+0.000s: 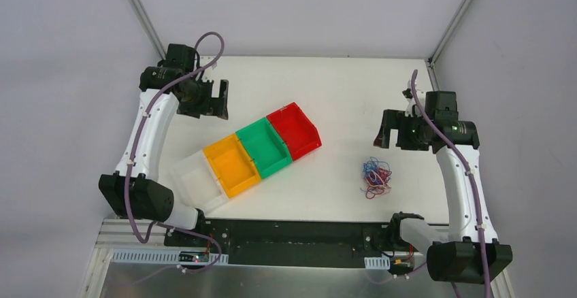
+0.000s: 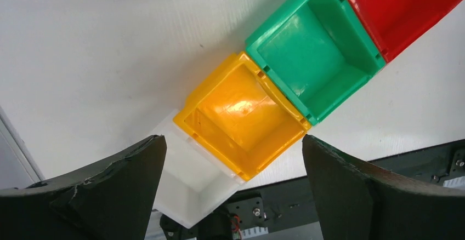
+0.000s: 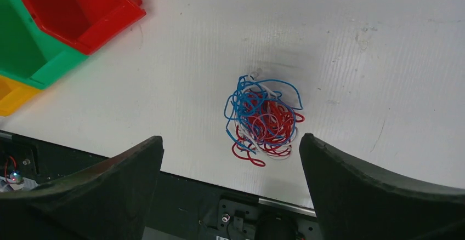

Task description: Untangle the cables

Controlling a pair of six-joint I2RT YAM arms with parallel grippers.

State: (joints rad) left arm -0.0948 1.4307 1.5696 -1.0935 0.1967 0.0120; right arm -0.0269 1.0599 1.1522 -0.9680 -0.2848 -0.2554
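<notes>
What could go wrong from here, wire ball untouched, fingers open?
1. The ball of hair-thin blue, red and white cables is densely knotted; the right arm's broad black fingers would likely pinch several strands and lift the whole clump.
2. It lies close to the near edge of the white table; a pull that way may drag it off.
3. The row of red, green, yellow and white plastic bins stands between the left arm's fingers and the ball; reaching across might bump them.

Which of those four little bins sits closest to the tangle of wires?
The red bin, at the right end of the row, beside the green one.
</notes>
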